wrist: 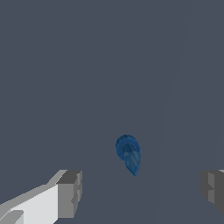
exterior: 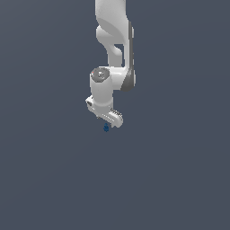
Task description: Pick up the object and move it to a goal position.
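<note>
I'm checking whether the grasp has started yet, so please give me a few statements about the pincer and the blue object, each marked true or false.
1. The pincer is open, with its two fingers set wide apart. True.
2. The dark-blue object is clamped between the fingers. False: in the wrist view it sits in the gap, touching neither finger.
3. In the exterior view the object shows just below the pincer. True.
4. The object is red and bigger than the pincer. False: it is dark blue and far smaller.
5. Several other items lie around the object. False: only a plain grey surface shows.
</note>
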Robot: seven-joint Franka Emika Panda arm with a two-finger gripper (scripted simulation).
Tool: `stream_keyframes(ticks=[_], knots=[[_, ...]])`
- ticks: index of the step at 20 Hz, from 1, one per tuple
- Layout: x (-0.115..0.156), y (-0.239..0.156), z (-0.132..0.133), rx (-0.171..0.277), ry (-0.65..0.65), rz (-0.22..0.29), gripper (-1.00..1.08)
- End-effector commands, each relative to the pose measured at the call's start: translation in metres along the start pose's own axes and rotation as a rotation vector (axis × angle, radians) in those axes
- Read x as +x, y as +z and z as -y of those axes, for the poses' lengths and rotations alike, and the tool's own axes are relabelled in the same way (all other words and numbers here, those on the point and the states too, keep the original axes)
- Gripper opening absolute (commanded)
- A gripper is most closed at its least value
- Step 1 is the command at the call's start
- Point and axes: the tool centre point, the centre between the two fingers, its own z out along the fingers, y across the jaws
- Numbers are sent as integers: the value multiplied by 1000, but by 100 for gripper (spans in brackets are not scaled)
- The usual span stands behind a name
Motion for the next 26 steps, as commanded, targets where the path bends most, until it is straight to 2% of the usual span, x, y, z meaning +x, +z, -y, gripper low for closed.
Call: stream_keyframes(ticks=[1,8,14,15,26], knots=[[0,6,0,0,0,1,100],[-1,38,-1,-1,4,0,100],[-1,48,-1,-1,5,0,100],[-1,48,-1,-1,5,0,-100],[-1,48,0,-1,5,0,-100]])
